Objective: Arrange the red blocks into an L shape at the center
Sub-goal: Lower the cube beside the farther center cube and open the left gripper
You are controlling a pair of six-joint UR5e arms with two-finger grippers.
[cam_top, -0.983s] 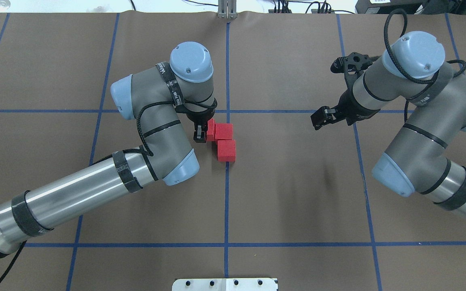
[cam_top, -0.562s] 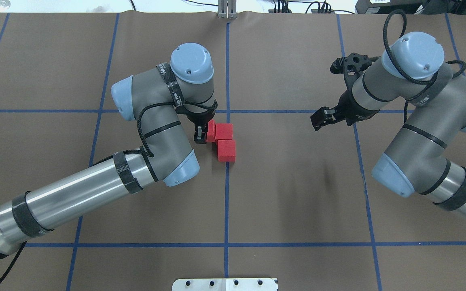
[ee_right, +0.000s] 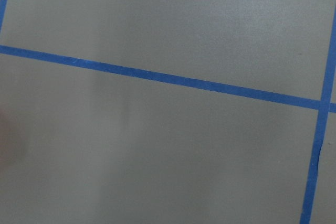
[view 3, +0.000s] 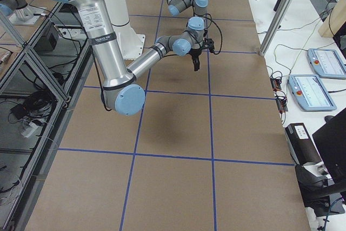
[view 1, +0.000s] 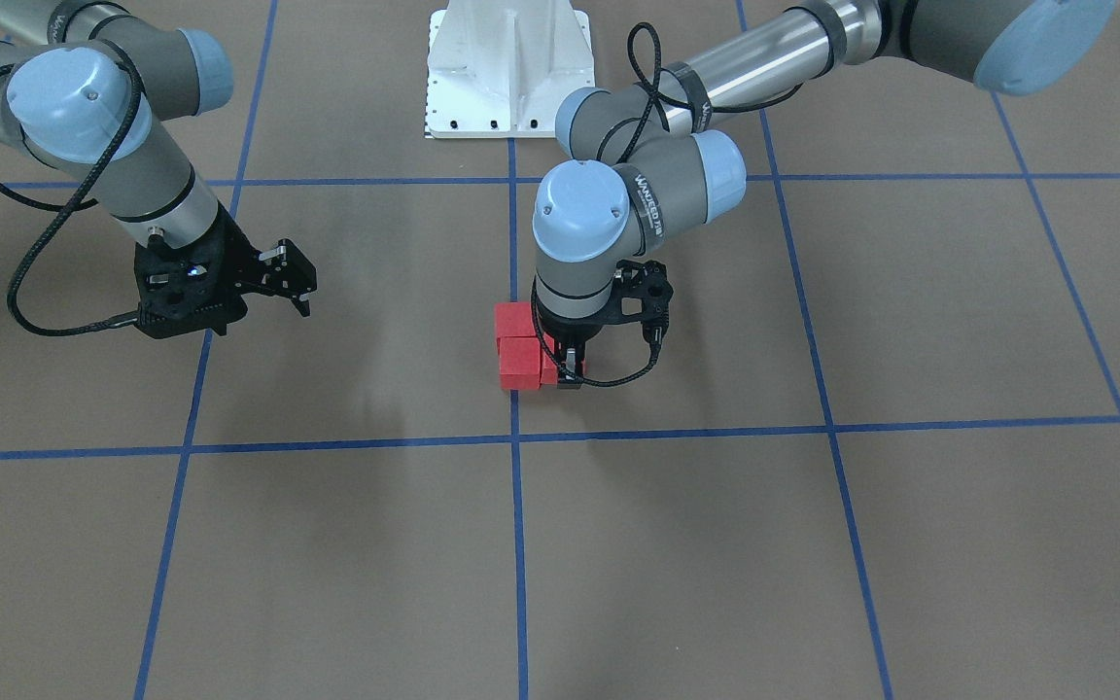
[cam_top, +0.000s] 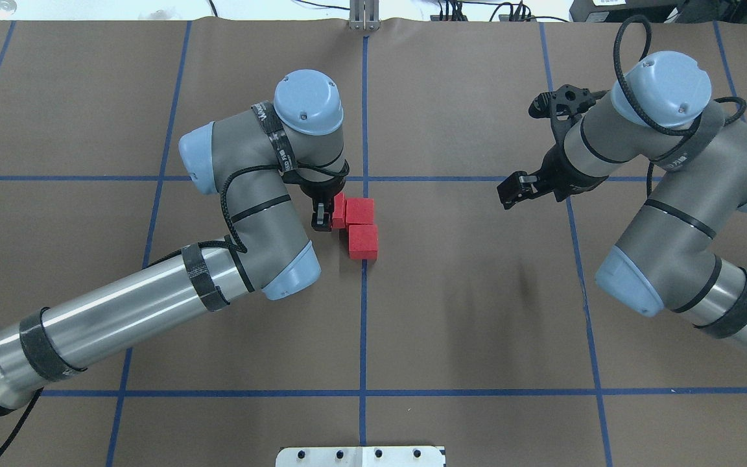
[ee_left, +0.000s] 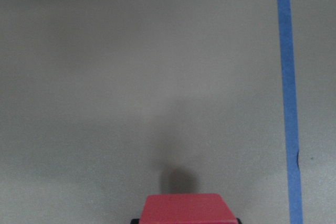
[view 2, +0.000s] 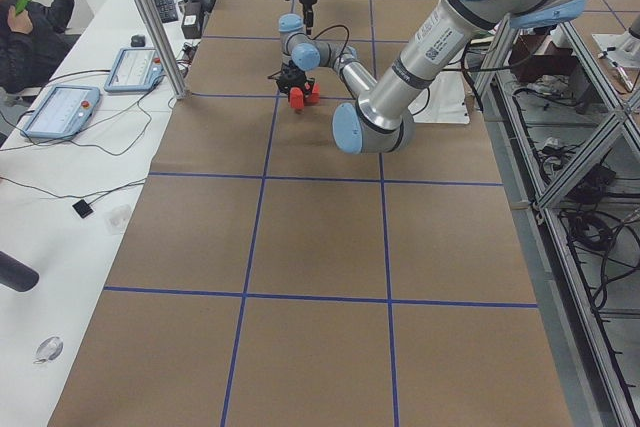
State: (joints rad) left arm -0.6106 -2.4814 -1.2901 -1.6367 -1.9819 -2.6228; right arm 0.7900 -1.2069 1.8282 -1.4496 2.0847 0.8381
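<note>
Three red blocks lie just on the robot's side of the center crossing (cam_top: 365, 178). Two sit side by side, the left block (cam_top: 340, 211) and the middle block (cam_top: 360, 211). The third block (cam_top: 363, 241) sits nearer the robot, against the middle one. Together they make an L. In the front view they show as (view 1: 512, 320), (view 1: 521, 365) and the held one (view 1: 548, 370). My left gripper (cam_top: 325, 215) is down at the table, shut on the left block, which fills the bottom of the left wrist view (ee_left: 188, 208). My right gripper (cam_top: 511, 192) is open and empty, above the table to the right.
Blue tape lines grid the brown table (cam_top: 477, 311). The white robot base plate (view 1: 509, 68) is at the robot's side. The left arm's wrist is beside the blocks. The right wrist view shows only bare surface and tape (ee_right: 157, 76).
The left arm has shifted very slightly; the blocks and the right arm have stayed in place.
</note>
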